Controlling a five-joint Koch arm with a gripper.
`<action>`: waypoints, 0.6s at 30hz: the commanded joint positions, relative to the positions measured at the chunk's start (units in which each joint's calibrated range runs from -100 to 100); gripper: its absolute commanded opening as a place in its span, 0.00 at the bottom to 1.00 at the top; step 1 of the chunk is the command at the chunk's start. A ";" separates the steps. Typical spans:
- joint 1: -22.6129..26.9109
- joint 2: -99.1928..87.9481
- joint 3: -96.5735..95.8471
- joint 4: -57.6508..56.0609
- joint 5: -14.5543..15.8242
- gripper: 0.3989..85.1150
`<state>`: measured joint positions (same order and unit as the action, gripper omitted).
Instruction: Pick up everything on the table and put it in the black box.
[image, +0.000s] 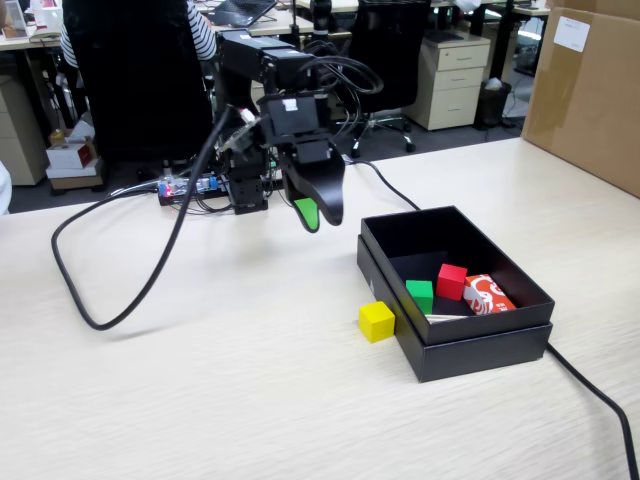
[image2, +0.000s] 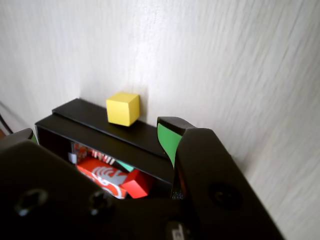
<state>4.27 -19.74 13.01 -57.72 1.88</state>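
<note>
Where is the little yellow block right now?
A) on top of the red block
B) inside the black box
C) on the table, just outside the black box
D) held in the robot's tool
C: in the fixed view the yellow block sits on the table against the outer wall of the black box, while the tool hangs above the table, away from it.

I see a pale wood-look table (image: 200, 400), smooth and matt, a matt black box (image: 480, 345), and a smooth yellow block (image: 377, 321).
</note>
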 joint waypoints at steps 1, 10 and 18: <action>0.68 5.91 8.48 -0.03 0.29 0.56; 1.81 22.90 15.82 -0.03 1.22 0.56; 2.34 32.42 20.81 0.06 1.51 0.56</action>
<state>6.32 12.88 28.80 -57.72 3.49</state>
